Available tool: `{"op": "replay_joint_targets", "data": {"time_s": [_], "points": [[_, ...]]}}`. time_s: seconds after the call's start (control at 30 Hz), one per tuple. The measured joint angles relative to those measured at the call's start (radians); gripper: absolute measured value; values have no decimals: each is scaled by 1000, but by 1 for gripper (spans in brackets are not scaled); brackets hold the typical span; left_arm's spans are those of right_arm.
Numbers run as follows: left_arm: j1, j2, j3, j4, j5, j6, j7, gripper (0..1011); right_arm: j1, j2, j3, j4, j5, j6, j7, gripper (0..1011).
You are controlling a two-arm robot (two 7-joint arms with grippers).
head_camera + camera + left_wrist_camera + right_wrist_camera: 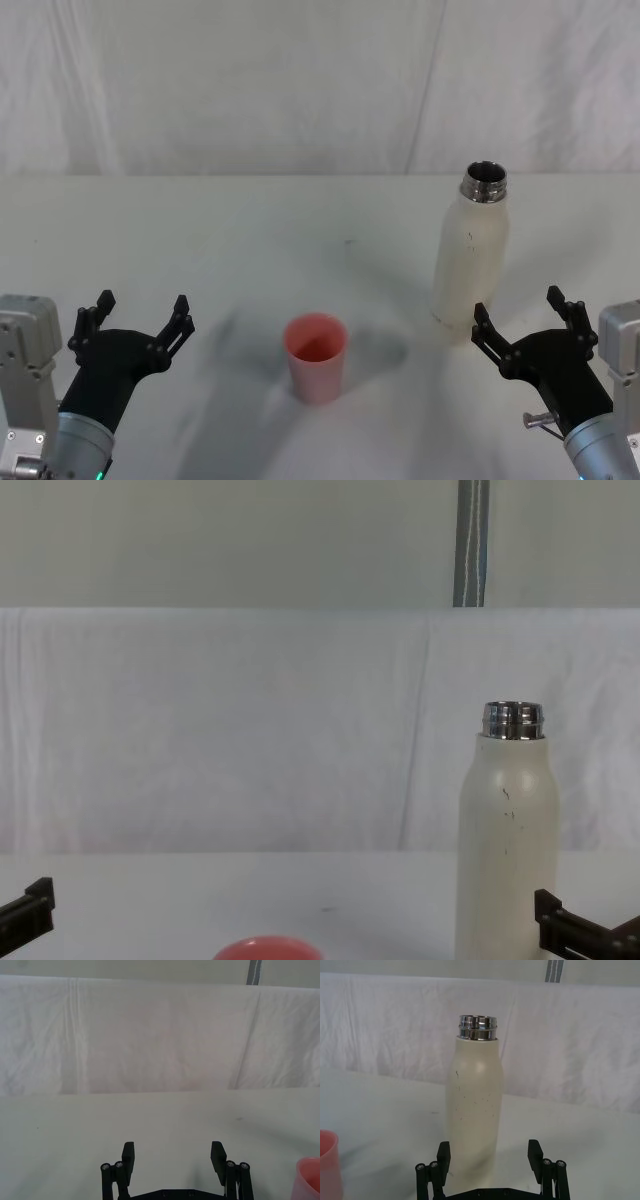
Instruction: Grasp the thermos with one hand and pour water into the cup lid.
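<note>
The thermos point(470, 255) stands upright on the right side of the white table, cream-white with an uncapped steel neck; it also rises in the chest view point(507, 840) and the right wrist view point(474, 1110). The salmon-pink cup lid point(317, 357) sits mouth-up near the table's front middle, its rim showing low in the chest view point(265, 948) and at the edges of both wrist views point(309, 1177) point(329, 1162). My right gripper point(525, 312) is open, just in front of the thermos and slightly to its right, apart from it. My left gripper point(140, 312) is open at the front left, holding nothing.
A white cloth backdrop point(300, 80) hangs behind the table's far edge. A metal pole point(470, 542) stands behind it at the right. Bare tabletop point(250, 240) lies between the cup lid and the far edge.
</note>
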Motion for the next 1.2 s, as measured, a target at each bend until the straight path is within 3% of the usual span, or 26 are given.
{"op": "replay_joint_targets", "data": {"time_s": [1.2], "points": [[0,0,0,0,0,0,0,1001,0,0,0,0,0,0,0,1001]]}}
